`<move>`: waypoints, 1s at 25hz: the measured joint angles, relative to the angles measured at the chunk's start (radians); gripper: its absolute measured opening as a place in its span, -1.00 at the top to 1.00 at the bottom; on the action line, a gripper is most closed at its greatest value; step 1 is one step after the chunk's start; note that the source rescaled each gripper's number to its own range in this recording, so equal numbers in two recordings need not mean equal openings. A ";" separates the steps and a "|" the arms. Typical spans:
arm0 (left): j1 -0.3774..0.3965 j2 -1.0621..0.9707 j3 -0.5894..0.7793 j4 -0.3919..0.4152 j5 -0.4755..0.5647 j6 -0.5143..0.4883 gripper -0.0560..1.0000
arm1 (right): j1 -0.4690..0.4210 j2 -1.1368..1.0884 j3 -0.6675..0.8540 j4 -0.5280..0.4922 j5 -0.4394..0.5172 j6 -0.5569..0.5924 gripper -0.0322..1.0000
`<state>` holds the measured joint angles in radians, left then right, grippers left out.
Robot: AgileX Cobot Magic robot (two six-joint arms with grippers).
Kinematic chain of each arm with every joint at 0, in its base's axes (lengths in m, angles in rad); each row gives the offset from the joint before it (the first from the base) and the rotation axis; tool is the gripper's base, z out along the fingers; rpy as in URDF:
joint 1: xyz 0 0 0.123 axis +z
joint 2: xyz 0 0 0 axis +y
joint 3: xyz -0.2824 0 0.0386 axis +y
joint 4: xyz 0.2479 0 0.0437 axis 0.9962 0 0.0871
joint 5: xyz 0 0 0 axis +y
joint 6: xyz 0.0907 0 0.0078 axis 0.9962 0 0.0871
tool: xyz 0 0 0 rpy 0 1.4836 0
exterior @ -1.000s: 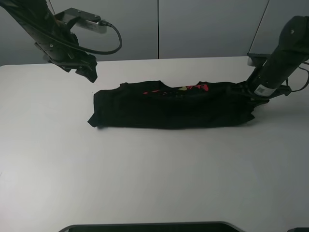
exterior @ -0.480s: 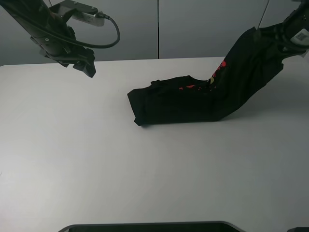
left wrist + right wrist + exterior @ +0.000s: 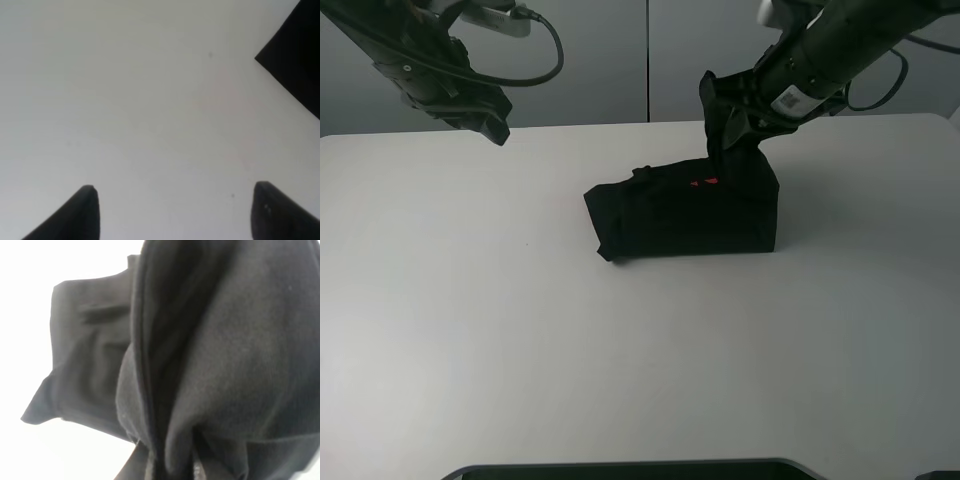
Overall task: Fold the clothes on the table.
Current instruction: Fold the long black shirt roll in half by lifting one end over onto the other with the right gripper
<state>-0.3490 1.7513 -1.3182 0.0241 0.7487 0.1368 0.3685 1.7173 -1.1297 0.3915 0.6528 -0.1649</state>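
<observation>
The black T-shirt point(image 3: 685, 212) lies as a folded bundle in the middle of the white table point(image 3: 470, 300), with a bit of red print showing on top. My right gripper point(image 3: 725, 125) is shut on the shirt's right end and holds it bunched above the bundle's right half. In the right wrist view the black cloth point(image 3: 225, 340) fills much of the frame and the fingertips show at the bottom edge. My left gripper point(image 3: 492, 128) hangs open and empty above the far left of the table, apart from the shirt. In its wrist view point(image 3: 175, 215) a corner of the shirt point(image 3: 300, 65) shows.
A dark curved object point(image 3: 630, 470) sits at the table's front edge. Grey wall panels point(image 3: 650, 60) stand behind the table. A black cable point(image 3: 545, 70) loops off the left arm.
My right gripper lifted the shirt's right end and carried it left over the rest. The shirt now lies shorter. The left arm rose slightly.
</observation>
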 joint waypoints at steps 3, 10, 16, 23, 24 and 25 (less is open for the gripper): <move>0.000 -0.047 0.000 0.000 -0.003 0.000 -0.54 | 0.059 0.081 0.000 0.039 -0.046 -0.002 0.76; 0.000 -0.151 0.000 -0.002 -0.004 0.000 -0.63 | 0.129 0.251 0.000 0.149 -0.145 -0.057 0.76; 0.000 -0.184 0.000 -0.002 -0.011 0.000 -0.63 | 0.129 0.296 -0.002 0.286 -0.166 -0.203 0.63; 0.000 -0.184 0.000 -0.002 -0.011 0.000 -0.63 | 0.130 0.299 -0.012 0.706 -0.038 -0.626 -0.49; 0.000 -0.184 0.000 -0.002 -0.011 0.000 -0.63 | 0.130 0.299 -0.014 0.751 -0.010 -0.675 -0.51; 0.000 -0.184 0.000 -0.002 -0.013 0.000 -0.63 | 0.131 0.299 -0.015 0.790 0.015 -0.723 -0.52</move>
<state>-0.3490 1.5676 -1.3182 0.0222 0.7361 0.1368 0.4996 2.0158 -1.1452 1.1817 0.6676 -0.8878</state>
